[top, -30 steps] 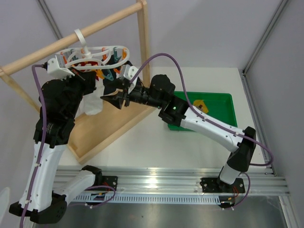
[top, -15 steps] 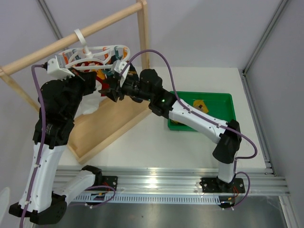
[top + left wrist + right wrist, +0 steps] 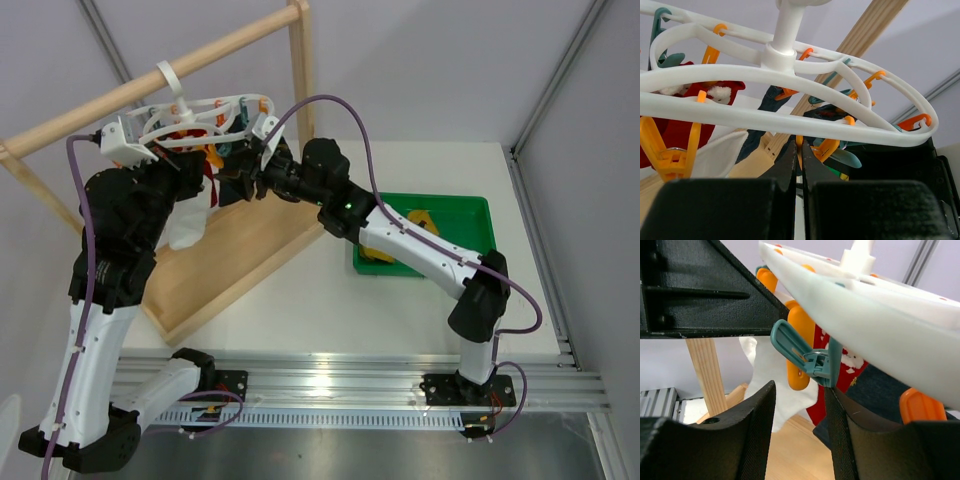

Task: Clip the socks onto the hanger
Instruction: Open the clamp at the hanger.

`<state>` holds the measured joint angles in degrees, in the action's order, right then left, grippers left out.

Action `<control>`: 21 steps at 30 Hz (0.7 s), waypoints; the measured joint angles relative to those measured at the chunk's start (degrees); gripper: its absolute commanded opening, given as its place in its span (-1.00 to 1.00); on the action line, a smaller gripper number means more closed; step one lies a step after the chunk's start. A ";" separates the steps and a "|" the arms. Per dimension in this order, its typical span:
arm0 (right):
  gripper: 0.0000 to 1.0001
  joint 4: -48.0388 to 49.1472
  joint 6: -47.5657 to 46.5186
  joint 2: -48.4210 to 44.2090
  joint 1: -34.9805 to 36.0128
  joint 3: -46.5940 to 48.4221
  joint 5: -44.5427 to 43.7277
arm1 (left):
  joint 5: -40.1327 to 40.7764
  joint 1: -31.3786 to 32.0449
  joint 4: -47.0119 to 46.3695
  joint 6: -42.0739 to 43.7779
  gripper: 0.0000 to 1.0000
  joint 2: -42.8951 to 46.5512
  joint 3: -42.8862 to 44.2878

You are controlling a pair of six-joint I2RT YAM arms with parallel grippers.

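Note:
The white hanger [image 3: 205, 112] hangs by its hook from the wooden rail, and its looped frame [image 3: 790, 107] fills the left wrist view. My left gripper [image 3: 800, 146] is shut just under the frame, with the thin orange strap of a peg between its tips. A white sock [image 3: 765, 375] hangs clipped on an orange peg [image 3: 799, 350]. My right gripper [image 3: 800, 390] stands open below a teal peg [image 3: 810, 357], whose lower end touches the right fingertip [image 3: 832, 390]. Two mustard-yellow socks [image 3: 421, 220] lie in the green bin [image 3: 470, 215].
A red sock [image 3: 840, 372] and a dark navy sock [image 3: 880, 385] hang on the hanger beside the teal peg. The tall wooden rack with its tray base [image 3: 240, 250] stands under the hanger. The left gripper's black body [image 3: 705, 290] is close above my right fingers.
The right arm has shifted a little sideways and slightly down at the hanger's pegs, its jaws narrowing a little. The left arm has not moved.

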<state>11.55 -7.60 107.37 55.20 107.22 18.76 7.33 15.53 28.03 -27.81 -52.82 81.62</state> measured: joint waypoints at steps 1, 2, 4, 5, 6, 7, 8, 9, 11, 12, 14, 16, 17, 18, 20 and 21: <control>-0.09 0.17 0.15 0.00 -0.07 0.09 0.17 | -0.09 0.00 0.00 -0.02 -0.99 0.00 0.09; -0.09 0.37 0.31 0.07 -0.11 0.26 0.33 | -0.24 0.00 0.00 -0.02 -0.99 -0.02 0.15; -0.11 0.87 0.52 0.24 -0.17 0.66 0.68 | -0.50 0.00 0.00 -0.04 -0.99 0.00 0.26; -0.12 0.96 0.55 0.33 -0.17 0.83 0.81 | -0.59 0.00 0.00 -0.09 -0.99 0.00 0.26; -0.16 1.20 0.68 0.44 -0.17 0.96 1.03 | -0.68 0.00 0.00 -0.11 -0.99 0.00 0.26; -0.17 1.31 0.72 0.55 -0.20 1.03 1.18 | -0.74 0.00 0.00 -0.13 -0.99 -0.02 0.26; -0.18 1.66 0.90 0.66 -0.20 1.07 1.27 | -0.90 0.00 0.00 -0.13 -0.99 -0.02 0.26; -0.24 1.86 0.98 0.79 -0.20 1.14 1.33 | -1.07 0.00 0.00 -0.15 -0.99 -0.02 0.26; -0.30 2.12 1.33 0.96 -0.20 1.14 1.64 | -1.33 0.00 0.00 -0.15 -0.99 0.00 0.26; -0.33 2.14 1.44 0.98 -0.20 1.14 1.70 | -1.42 0.00 0.00 -0.17 -0.99 -0.02 0.26; -0.42 2.38 1.57 0.98 -0.22 1.14 1.84 | -1.57 0.00 0.00 -0.20 -0.99 0.00 0.26; -0.56 2.60 1.62 0.98 -0.22 1.14 2.03 | -1.60 0.00 0.00 -0.20 -0.99 0.00 0.26; -0.60 2.67 1.68 0.98 -0.20 1.14 2.10 | -1.60 0.00 0.00 -0.20 -0.99 0.00 0.26; -0.68 2.73 1.70 0.98 -0.22 1.14 2.10 | -1.57 0.00 0.00 -0.22 -0.96 0.00 0.26; -0.76 2.86 1.84 0.98 -0.28 1.14 2.10 | -1.57 0.00 -0.04 -0.26 -0.80 0.07 0.26; -0.85 2.93 1.90 0.98 -0.31 1.14 2.21 | -1.57 -0.02 -0.02 -0.31 -0.58 0.09 0.26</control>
<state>14.48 -5.69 108.36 54.89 108.36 20.97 5.76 15.51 28.01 -28.12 -52.73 81.89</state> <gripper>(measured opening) 0.205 0.082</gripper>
